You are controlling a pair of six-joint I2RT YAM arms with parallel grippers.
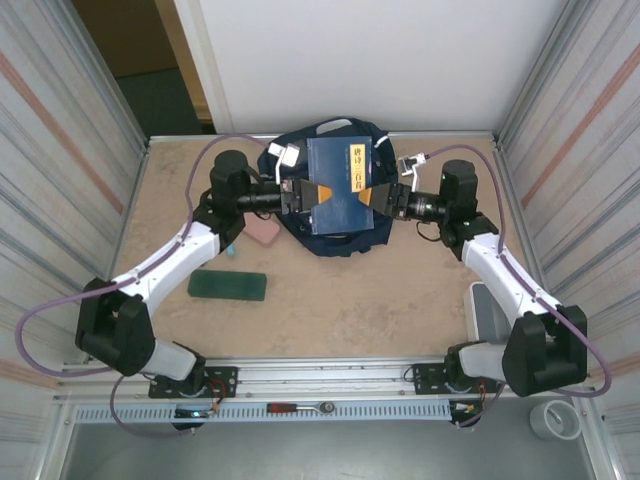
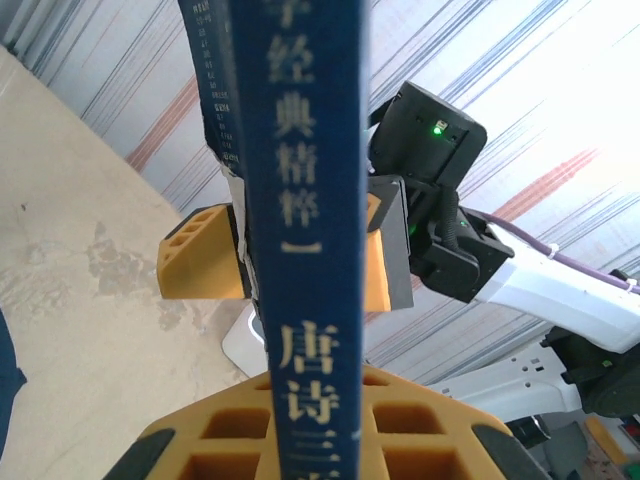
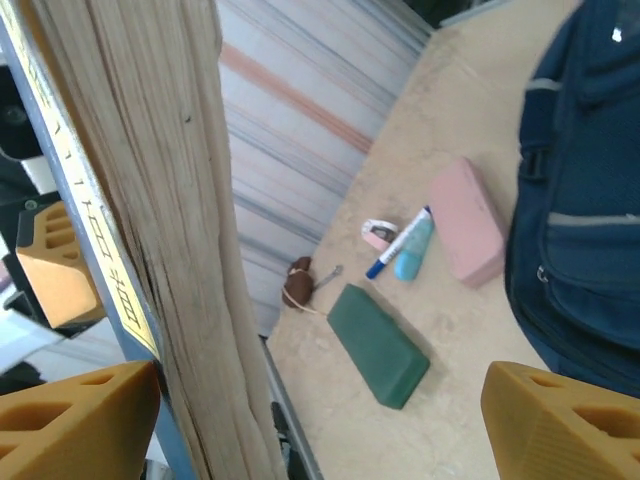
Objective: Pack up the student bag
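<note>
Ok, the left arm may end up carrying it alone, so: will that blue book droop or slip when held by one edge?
Likely stiff: the blue book spans flat over the student bag with no visible sag. Its thick page block suggests some weight, so it could lever downward in the left gripper. The cover looks smooth, so slight slipping seems possible.

This is a robotics lab test cell. A beige table (image 1: 330,300) is boxed in by ribbed panel walls (image 1: 60,150). The left arm (image 1: 165,262) and right arm (image 1: 500,268) are bolted to an aluminium rail (image 1: 330,375) at its near edge. Purple cables (image 1: 35,330) loop loose, and a ratchet wrench (image 1: 300,408) lies by the rail.
</note>
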